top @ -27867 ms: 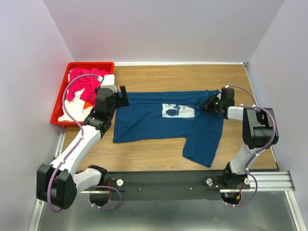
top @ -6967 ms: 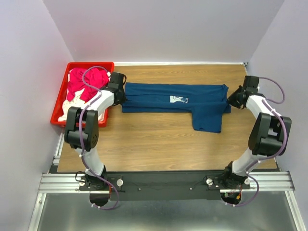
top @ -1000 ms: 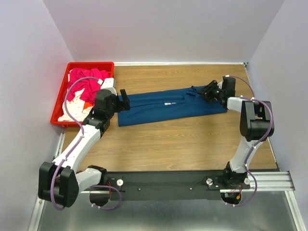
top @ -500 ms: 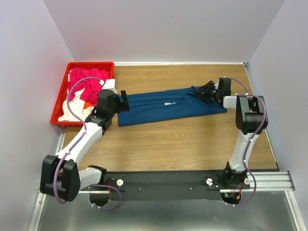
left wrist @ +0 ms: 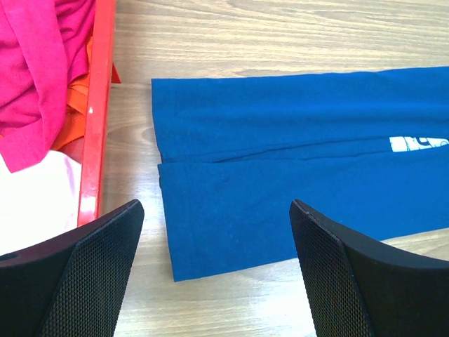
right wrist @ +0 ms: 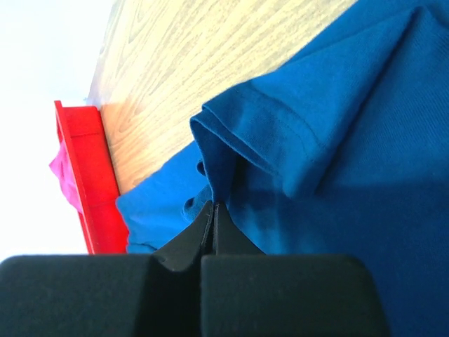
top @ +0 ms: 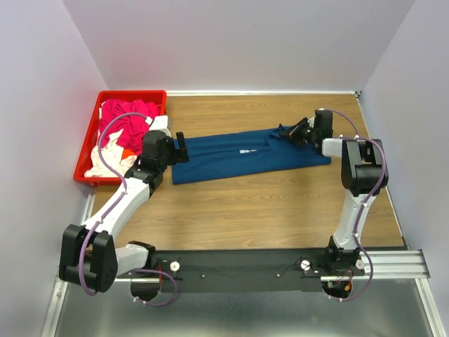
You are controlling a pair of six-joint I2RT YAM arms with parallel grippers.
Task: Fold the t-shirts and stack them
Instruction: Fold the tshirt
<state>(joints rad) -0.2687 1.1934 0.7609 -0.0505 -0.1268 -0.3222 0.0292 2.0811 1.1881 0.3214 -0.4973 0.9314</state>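
Note:
The navy blue t-shirt (top: 231,158) lies folded into a long strip across the middle of the table, with a sliver of its white print showing. My right gripper (top: 293,133) is at the strip's right part, shut on a raised fold of the sleeve cloth (right wrist: 231,147); its tips (right wrist: 213,216) meet on the fabric. My left gripper (top: 179,147) hovers open over the strip's left end (left wrist: 231,225), one finger (left wrist: 77,281) on each side and nothing between them. Pink (top: 125,126), orange (left wrist: 74,133) and white (top: 105,160) t-shirts lie heaped in the crate.
The red plastic crate (top: 133,93) stands at the table's far left, right beside the left gripper; its rim (left wrist: 98,105) runs next to the shirt's left end. Bare wood shows in front of the strip. Walls close the table's sides and back.
The right gripper has gone from half open to shut on the sleeve fold and edged slightly left. The left gripper has stayed open and moved lower.

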